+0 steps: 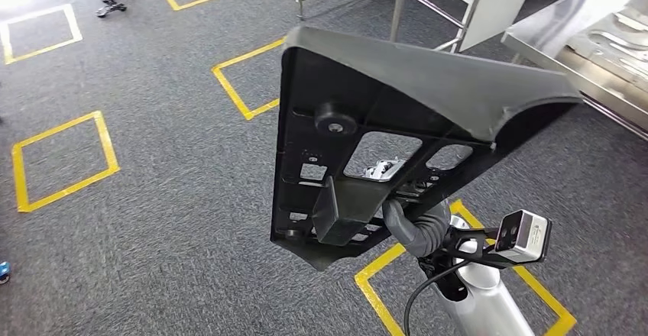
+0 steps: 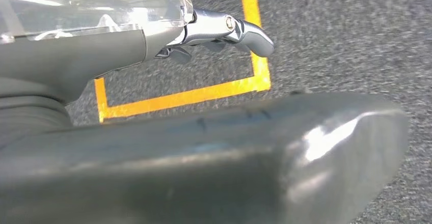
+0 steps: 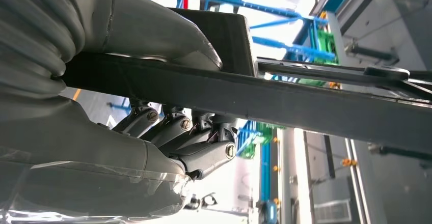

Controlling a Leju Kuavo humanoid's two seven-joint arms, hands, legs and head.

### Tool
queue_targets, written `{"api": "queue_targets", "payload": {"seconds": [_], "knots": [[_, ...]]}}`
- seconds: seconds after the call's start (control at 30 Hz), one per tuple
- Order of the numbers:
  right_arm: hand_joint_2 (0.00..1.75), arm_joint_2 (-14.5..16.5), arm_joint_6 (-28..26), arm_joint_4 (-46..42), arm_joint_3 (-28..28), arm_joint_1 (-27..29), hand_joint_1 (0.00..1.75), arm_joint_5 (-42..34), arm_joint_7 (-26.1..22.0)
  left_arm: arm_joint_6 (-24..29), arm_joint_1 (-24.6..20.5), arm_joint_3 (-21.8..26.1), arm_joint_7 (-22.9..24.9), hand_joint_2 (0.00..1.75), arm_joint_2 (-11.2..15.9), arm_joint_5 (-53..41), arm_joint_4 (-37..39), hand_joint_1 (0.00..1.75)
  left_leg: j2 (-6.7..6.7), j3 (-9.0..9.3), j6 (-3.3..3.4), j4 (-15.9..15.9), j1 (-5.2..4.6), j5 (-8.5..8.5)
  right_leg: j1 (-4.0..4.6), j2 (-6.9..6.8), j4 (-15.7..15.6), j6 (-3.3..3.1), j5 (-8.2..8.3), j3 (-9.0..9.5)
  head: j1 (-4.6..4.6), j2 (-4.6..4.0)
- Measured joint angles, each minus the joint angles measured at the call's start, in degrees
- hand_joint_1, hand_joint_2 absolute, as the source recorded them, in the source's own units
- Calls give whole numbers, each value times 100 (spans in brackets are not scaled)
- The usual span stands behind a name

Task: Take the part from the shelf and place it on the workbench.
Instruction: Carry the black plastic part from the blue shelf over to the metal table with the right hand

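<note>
Black moulded plastic part [image 1: 397, 130] off the shelf, carried above grey carpet floor [image 1: 153, 198]; right hand [image 3: 168, 132] grasping its ribbed edge; left hand [image 2: 224, 30] hanging with nothing in it, fingers open; steel surface [image 1: 596, 38] ahead right; placing remains.

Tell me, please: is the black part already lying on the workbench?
No, the black part is held up over the grey carpet by the right hand, while the workbench stands apart at the side.
</note>
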Motion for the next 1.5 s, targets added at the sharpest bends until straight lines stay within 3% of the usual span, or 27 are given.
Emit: {"api": "queue_targets", "payload": {"seconds": [0.03,0.07,0.1,0.2,0.27,0.33,0.4,0.47,0.53,0.57,0.6,0.63,0.7,0.77,0.83,0.87,0.93,1.0,1.03,1.07,1.1,1.17,1.23,1.3,1.37,1.43,1.5], "knots": [[175,0,5,7,0,28,166,4,-20,-8,9,-1,-18,0,20,-7,0,0,-23,-168,0,313,-1,-82,8,65,6,-4,-2,0,0,0],[175,0,8,12,0,51,166,9,-36,-14,13,-1,-35,0,38,-10,0,0,-32,-249,6,432,-1,-52,15,133,16,-7,-4,1,0,0],[175,0,15,13,0,66,166,16,-44,-21,14,-2,-53,0,54,-7,-2,0,-42,-211,18,295,-1,99,18,201,27,-7,-8,4,0,0],[175,12,49,7,0,82,166,36,-53,-59,5,-3,-111,0,109,27,-23,0,-286,305,75,-893,10,683,18,398,68,25,-29,2,3,0],[175,30,66,3,0,100,166,45,-53,-72,1,-4,-125,0,141,39,-38,0,-412,472,113,-1258,2,755,7,505,82,83,-27,-30,4,0],[175,38,77,-2,0,129,166,51,-53,-74,-11,-6,-127,0,158,44,-44,0,-323,488,169,-1294,-8,772,-9,587,70,159,-9,-57,3,0],[175,38,94,-7,0,142,166,57,-56,-74,-29,-9,-127,0,164,46,-47,0,-209,512,249,-1351,4,810,5,395,208,220,-118,-125,13,0],[175,39,130,-7,0,136,166,61,-67,-80,-23,-11,-130,0,163,44,-48,0,-83,524,308,-1387,3,822,12,65,770,262,-456,-388,27,0],[175,37,179,3,-1,133,166,59,-87,-105,-2,-15,-143,0,162,34,-49,0,51,519,329,-1386,-7,811,-9,-53,1485,298,-767,-738,33,0],[175,34,202,7,-2,134,166,58,-101,-126,1,-20,-150,0,161,25,-50,0,119,519,328,-1384,-9,805,-21,-69,1650,312,-788,-819,33,0],[175,32,227,7,-6,131,166,57,-114,-147,-5,-27,-155,0,159,13,-50,0,182,525,322,-1382,-9,797,-29,-88,1587,320,-696,-781,33,0],[175,29,260,-5,-11,124,166,57,-120,-164,-15,-36,-155,0,154,1,-50,0,241,540,312,-1380,-9,786,-35,-128,1301,319,-518,-621,33,0],[175,27,337,-58,-22,71,166,53,-80,-183,-38,-54,-141,0,137,-13,-49,0,346,577,271,-1365,-28,750,-6,-347,490,277,-182,-174,34,0],[175,25,396,-118,-25,-18,166,37,8,-194,-57,-63,-126,0,117,-11,-48,0,441,603,213,-1351,-59,716,39,-479,69,207,-80,35,27,0],[175,20,415,-148,-26,-74,166,21,74,-201,-84,-67,-121,0,99,-10,-48,0,545,631,150,-1355,-69,695,54,-379,32,144,-81,27,22,0],[175,17,415,-162,-26,-86,166,18,89,-201,-100,-70,-121,0,91,-10,-48,0,537,642,116,-1336,-57,664,44,-322,14,115,-70,36,22,0],[175,17,420,-187,-25,-129,166,12,103,-201,-111,-74,-120,0,70,-2,-47,0,318,535,57,-1039,-29,451,12,-211,-27,49,-43,62,11,0],[175,17,437,-196,-23,-172,166,-9,141,-200,-96,-74,-110,0,49,28,-46,0,49,186,25,-300,-14,83,2,-95,-33,13,-35,69,-8,0],[175,16,448,-187,-21,-178,166,-21,165,-199,-84,-74,-103,0,37,47,-46,0,0,-9,15,79,-14,-49,5,-29,-30,7,-34,68,-15,0],[175,13,461,-173,-21,-180,166,-37,182,-196,-73,-74,-98,0,19,65,-46,0,-18,-144,11,311,-14,-81,8,41,-25,6,-35,69,-15,0],[175,9,476,-154,-20,-185,166,-55,190,-189,-65,-74,-98,0,-5,83,-46,0,-24,-182,13,326,-13,4,9,111,-17,8,-38,73,-15,0],[175,-2,502,-119,-19,-214,166,-95,188,-168,-60,-74,-102,0,-51,123,-46,0,-84,55,31,-299,0,444,5,248,7,29,-54,88,-15,0],[175,-12,493,-94,0,-282,166,-144,221,-136,-60,-71,-80,0,-81,152,-45,0,-273,364,63,-1010,17,727,10,377,46,77,-73,71,-14,0],[175,-18,430,-79,39,-357,166,-208,324,-86,-57,-68,-2,0,-99,152,-44,0,-366,456,111,-1225,9,731,1,483,65,140,-66,25,-12,0],[175,-26,357,-75,78,-404,166,-270,449,-24,-60,-68,104,0,-127,138,-43,0,-273,464,185,-1263,9,759,-16,536,64,209,-58,-1,-11,0],[175,-36,315,-71,109,-462,166,-310,519,29,-67,-68,183,0,-159,127,-41,0,-170,482,270,-1314,21,793,0,330,274,257,-206,-99,1,0],[175,-41,295,-61,158,-527,166,-333,556,97,-53,-68,274,0,-190,117,-38,0,-62,484,320,-1332,8,800,9,32,913,278,-550,-405,17,0]]}}
